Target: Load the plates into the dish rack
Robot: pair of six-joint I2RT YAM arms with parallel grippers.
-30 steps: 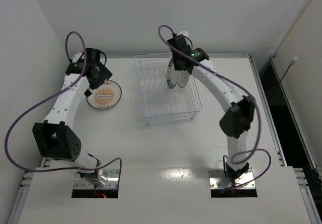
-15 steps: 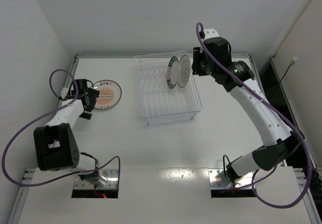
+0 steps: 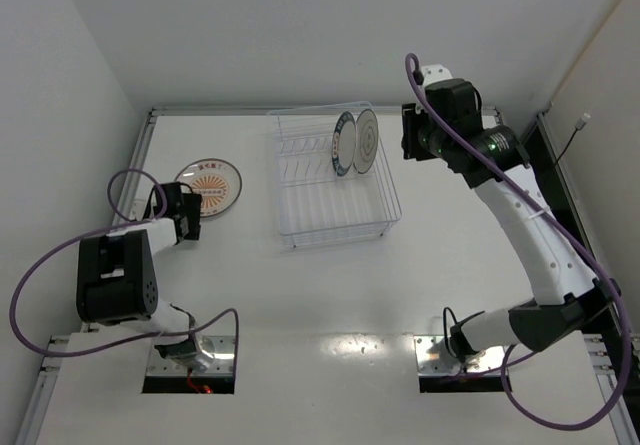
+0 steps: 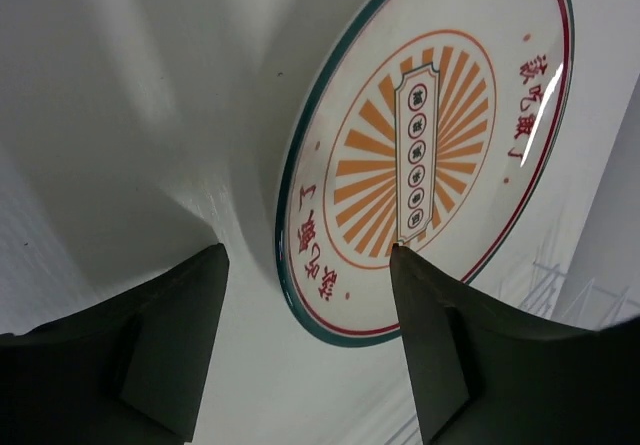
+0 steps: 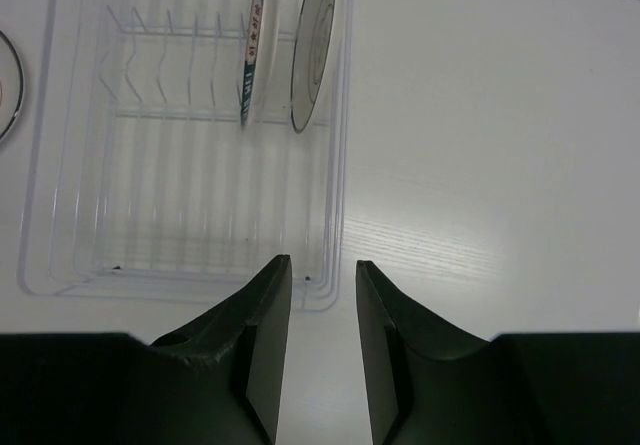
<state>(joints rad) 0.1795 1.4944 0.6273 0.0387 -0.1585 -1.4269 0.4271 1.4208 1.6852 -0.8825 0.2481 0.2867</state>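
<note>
The orange-sunburst plate [image 3: 208, 186] lies flat on the table left of the dish rack [image 3: 338, 233]. My left gripper [image 3: 185, 215] sits low at its near-left edge. In the left wrist view the left gripper [image 4: 308, 250] is open astride the rim: one finger [image 4: 440, 345] is over the plate [image 4: 430, 145], the other on the table side. Two plates stand on edge in the rack's far right corner, a dark-rimmed one [image 5: 258, 45] and a white ringed one [image 5: 318, 45]. My right gripper [image 3: 413, 133] hangs right of them; seen from its wrist, the right gripper [image 5: 322, 261] is open and holds nothing.
The rack [image 5: 180, 270] has rows of bare tines to the left of and in front of the two plates. The left wall runs close beside the left arm. A purple cable [image 3: 40, 265] loops out from the left arm. The table's right edge [image 3: 520, 165] runs beneath the right arm.
The left arm has swung down from the plate's far side to its near-left edge, and its jaws have narrowed. The right arm has drawn back from the racked plates to the right.
</note>
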